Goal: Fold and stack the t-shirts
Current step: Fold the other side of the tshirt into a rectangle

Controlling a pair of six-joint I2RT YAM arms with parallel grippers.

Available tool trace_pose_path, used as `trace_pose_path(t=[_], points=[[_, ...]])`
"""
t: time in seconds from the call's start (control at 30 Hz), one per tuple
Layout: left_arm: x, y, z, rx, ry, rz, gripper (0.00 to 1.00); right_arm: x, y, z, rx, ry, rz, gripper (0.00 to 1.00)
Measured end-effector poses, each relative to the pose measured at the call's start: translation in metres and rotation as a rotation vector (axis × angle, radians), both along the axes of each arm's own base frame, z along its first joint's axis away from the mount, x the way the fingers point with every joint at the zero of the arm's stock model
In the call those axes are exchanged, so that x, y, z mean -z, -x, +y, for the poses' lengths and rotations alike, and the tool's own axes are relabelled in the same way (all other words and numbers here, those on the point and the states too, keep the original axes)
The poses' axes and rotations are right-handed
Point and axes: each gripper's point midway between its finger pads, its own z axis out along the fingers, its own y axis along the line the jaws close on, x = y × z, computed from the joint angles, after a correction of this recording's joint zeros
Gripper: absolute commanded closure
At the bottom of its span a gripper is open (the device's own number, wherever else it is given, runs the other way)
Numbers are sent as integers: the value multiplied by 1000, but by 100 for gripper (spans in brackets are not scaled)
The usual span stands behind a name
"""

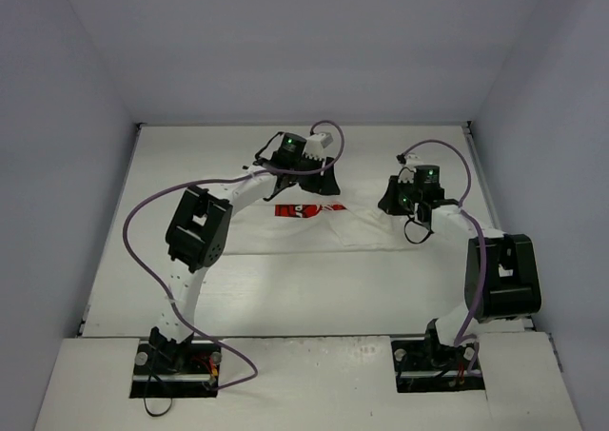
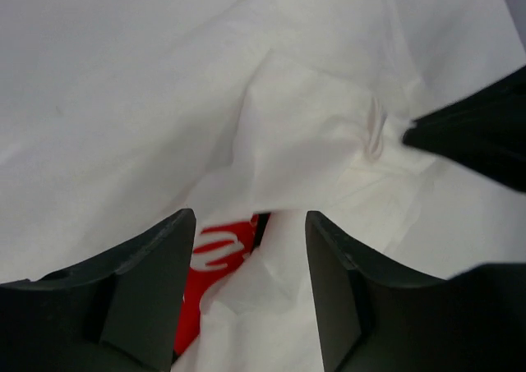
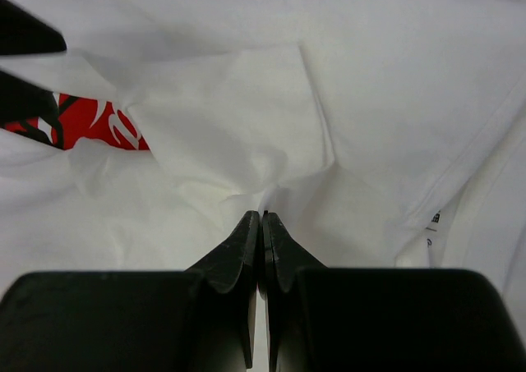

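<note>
Top view: risk of lopsided fold. t-shirt (image 1: 314, 226) pinned only right of red print (image 1: 297, 210), so pull from there likely to drag cloth askew. White, spread on table (image 1: 285, 298) to both sides of print.

Left wrist: left gripper (image 2: 246, 220) released, gaping just over print, holding nothing. Risk of snagging loose fold beside print. Rumpled beyond print.

Right wrist: right gripper (image 3: 261, 218) clenched on thin pinch of shirt, right of print. Risk of slipping out on lift. Creases fanning from tips; label (image 3: 433, 218) farther right of print.
</note>
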Motion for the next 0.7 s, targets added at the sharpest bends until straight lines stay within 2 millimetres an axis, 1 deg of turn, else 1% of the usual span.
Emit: trace_pose_path(t=[0.1, 0.2, 0.23, 0.3, 0.4, 0.5, 0.6, 0.63, 0.7], points=[[-12, -23, -13, 16, 2, -52, 47, 8, 7, 0, -1, 2, 22, 99], [-28, -45, -27, 33, 10, -123, 50, 9, 7, 0, -2, 0, 23, 99], [-30, -50, -29, 38, 6, -138, 52, 9, 7, 0, -3, 0, 23, 99], [-27, -53, -31, 49, -7, -148, 55, 9, 8, 0, -3, 0, 23, 99], [-11, -53, -34, 69, -31, -129, 57, 9, 8, 0, -4, 0, 23, 99], [17, -47, -36, 94, -59, -82, 59, 8, 8, 3, -11, -2, 23, 99], [44, -36, -38, 121, -86, -22, 59, 8, 9, 5, -18, -3, 23, 99], [50, -33, -39, 131, -89, -11, 59, 8, 9, 6, -20, -4, 23, 99], [50, -30, -42, 145, -84, -11, 59, 8, 9, 7, -24, -4, 23, 99]])
